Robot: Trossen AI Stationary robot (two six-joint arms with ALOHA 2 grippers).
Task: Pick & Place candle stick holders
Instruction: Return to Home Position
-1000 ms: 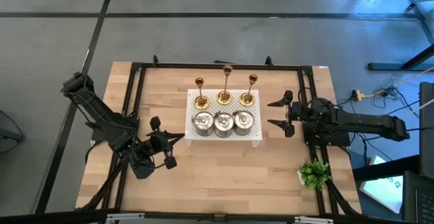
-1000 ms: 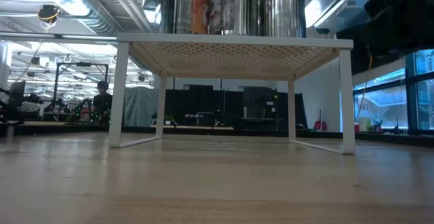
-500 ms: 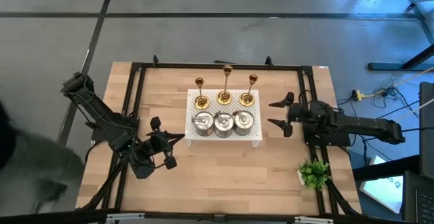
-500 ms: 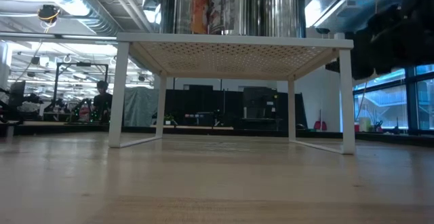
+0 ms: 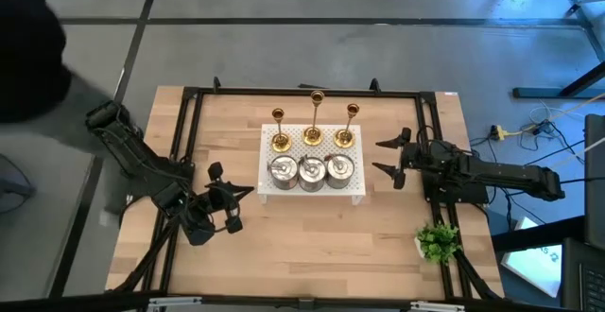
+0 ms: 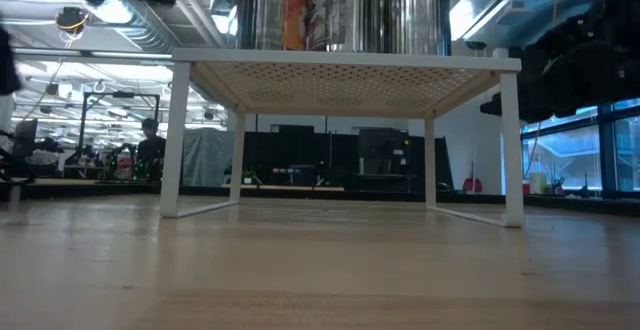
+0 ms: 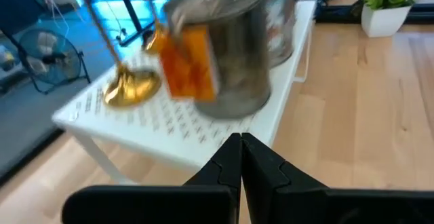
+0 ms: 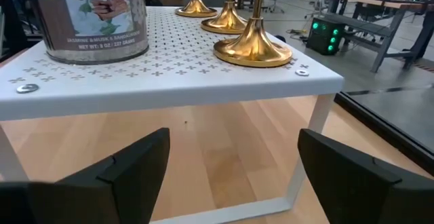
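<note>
Three gold candle stick holders [image 5: 313, 134] stand on their round bases along the far side of a white perforated stand [image 5: 312, 191]. Three squat silver tins [image 5: 311, 170] stand in a row along its near side. In the left wrist view a silver tin [image 7: 224, 47] and a gold base [image 7: 132, 88] show close ahead. My left gripper [image 5: 244, 193] is shut just off the stand's near left corner, with nothing in it. My right gripper [image 5: 382, 159] is open at the stand's right end, facing it, its fingers [image 8: 129, 163] apart and holding nothing.
A small green plant [image 5: 437, 242] in a white pot stands at the table's near right. A dark blurred shape of a person [image 5: 28, 47] shows beyond the table's far left corner. Bare wood lies in front of the stand [image 6: 345, 70] and under it.
My right gripper has sunk a little beside the stand's right end and stays open. A dark blurred shape of a person has come into the high view at the left and moved up to the far left corner.
</note>
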